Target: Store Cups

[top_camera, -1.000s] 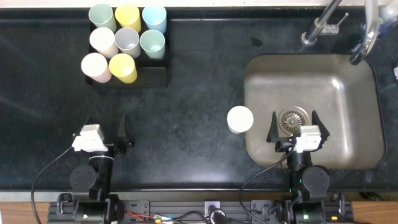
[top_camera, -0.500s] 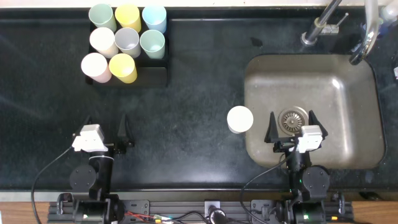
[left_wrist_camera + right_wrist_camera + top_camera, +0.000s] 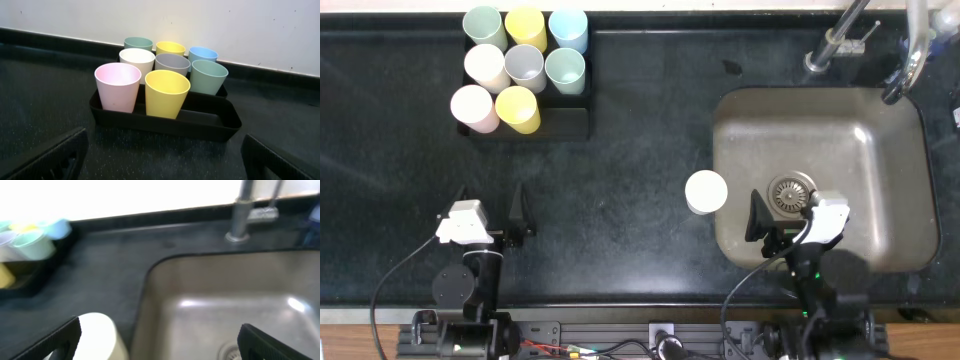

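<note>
A black tray [image 3: 572, 124] at the counter's far left holds several upright pastel cups [image 3: 518, 108]; its front right slot is bare. The left wrist view shows the same tray [image 3: 220, 125] and cups [image 3: 167, 92] ahead. One white cup [image 3: 706, 191] stands alone on the counter at the sink's left rim. My left gripper [image 3: 490, 205] sits open near the front edge, well short of the tray. My right gripper [image 3: 788, 208] hangs open over the sink's front left part, just right of the white cup [image 3: 98, 336], with nothing between its fingers.
A steel sink [image 3: 880, 150] with a drain [image 3: 792, 190] fills the right side, with a faucet [image 3: 835, 38] behind it. The dark counter [image 3: 630, 150] runs between tray and sink. A wall [image 3: 200, 20] rises behind the tray.
The right arm has shifted slightly and turned its wrist toward the left, so the white cup and the tray come into its view. The left arm has not moved.
</note>
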Robot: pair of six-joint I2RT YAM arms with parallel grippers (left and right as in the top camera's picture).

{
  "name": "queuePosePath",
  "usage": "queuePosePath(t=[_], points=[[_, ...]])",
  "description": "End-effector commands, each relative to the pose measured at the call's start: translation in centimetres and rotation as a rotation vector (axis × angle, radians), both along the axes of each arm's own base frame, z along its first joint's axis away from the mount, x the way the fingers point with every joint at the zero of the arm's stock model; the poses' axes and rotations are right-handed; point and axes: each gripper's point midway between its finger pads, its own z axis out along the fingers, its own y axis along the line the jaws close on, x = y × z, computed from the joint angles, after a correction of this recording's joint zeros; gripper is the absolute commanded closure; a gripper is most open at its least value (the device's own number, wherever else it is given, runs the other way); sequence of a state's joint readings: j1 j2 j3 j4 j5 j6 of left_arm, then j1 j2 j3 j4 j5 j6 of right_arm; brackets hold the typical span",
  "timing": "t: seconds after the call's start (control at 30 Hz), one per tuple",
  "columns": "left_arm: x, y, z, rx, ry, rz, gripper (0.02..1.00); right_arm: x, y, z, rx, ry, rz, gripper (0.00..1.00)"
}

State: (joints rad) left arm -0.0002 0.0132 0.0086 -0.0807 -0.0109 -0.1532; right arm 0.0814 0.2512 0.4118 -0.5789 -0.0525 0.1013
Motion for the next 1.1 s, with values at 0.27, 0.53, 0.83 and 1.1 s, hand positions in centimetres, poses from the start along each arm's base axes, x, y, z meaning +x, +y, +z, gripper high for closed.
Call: queuePosePath(t=[0.27,0.53,0.83,1.1], points=[[0.0,-0.3,0.1,0.014,-0.006,-0.018,0.018,-0.1,5.8,5.5,0.132,0.383,0.242,0.003],[0.0,-0.3,0.1,0.014,-0.006,-0.018,0.018,1.4,5.6,4.4,0.108,0.622,0.188,0.005],[0.0,-0.3,0.1,0.014,-0.006,-0.018,0.018,0.6,2.5,1.6,0.145,0.831,-0.125,0.003],[0.0,-0.3,0.1,0.014,-0.006,-0.018,0.018,-0.2,3.0,-0.8,0.1,0.97,-0.121,0.003]])
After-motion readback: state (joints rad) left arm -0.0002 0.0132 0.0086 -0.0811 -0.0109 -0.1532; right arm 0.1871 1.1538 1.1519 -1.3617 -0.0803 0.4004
